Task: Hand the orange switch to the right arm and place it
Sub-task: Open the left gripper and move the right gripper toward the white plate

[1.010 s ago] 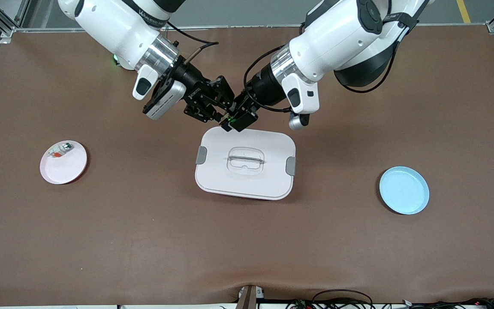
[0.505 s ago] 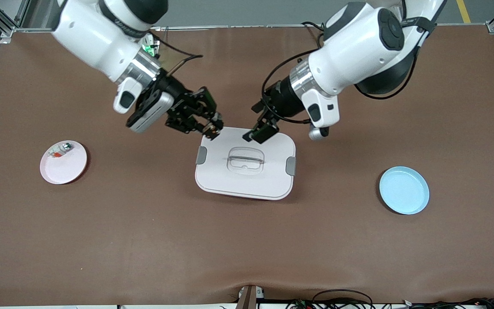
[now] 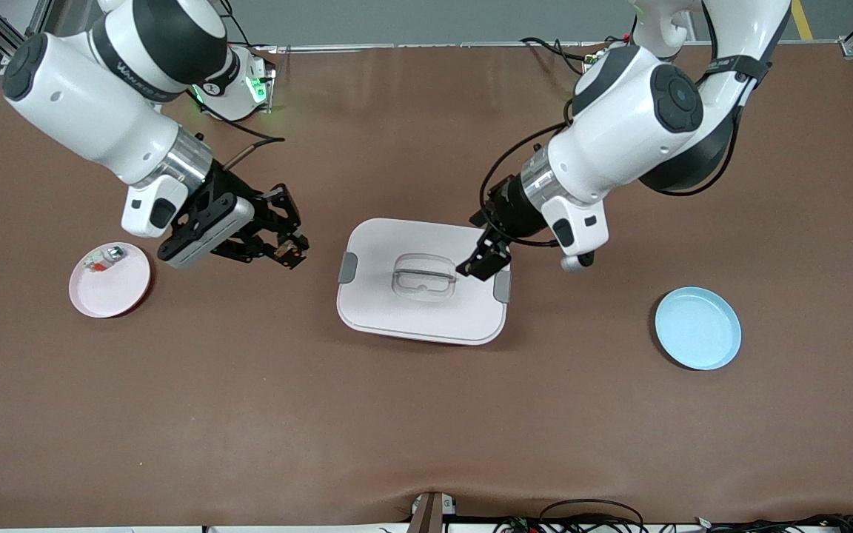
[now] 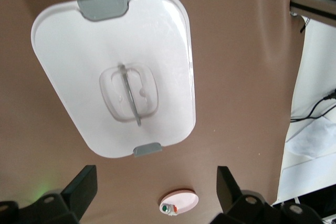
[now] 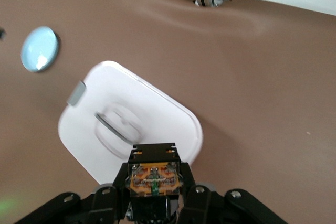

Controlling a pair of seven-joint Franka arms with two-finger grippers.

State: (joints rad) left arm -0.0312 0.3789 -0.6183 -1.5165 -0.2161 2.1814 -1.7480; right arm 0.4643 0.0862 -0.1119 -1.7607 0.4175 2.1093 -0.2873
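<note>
The orange switch is a tiny black box with an orange face. It is held in my right gripper, which is shut on it above the bare table between the pink plate and the white lidded box. In the right wrist view the switch sits between the fingers, orange face up. My left gripper hangs open and empty over the box's lid, at the left arm's end. In the left wrist view its fingers stand wide apart with nothing between them.
A small white-and-orange piece with a green tip lies on the pink plate at the right arm's end. An empty blue plate sits at the left arm's end. The white box has grey clips and a clear handle.
The two grippers met above the box's edge a second ago. The right gripper has since carried the switch toward the pink plate. The left gripper let go and drew back over the lid.
</note>
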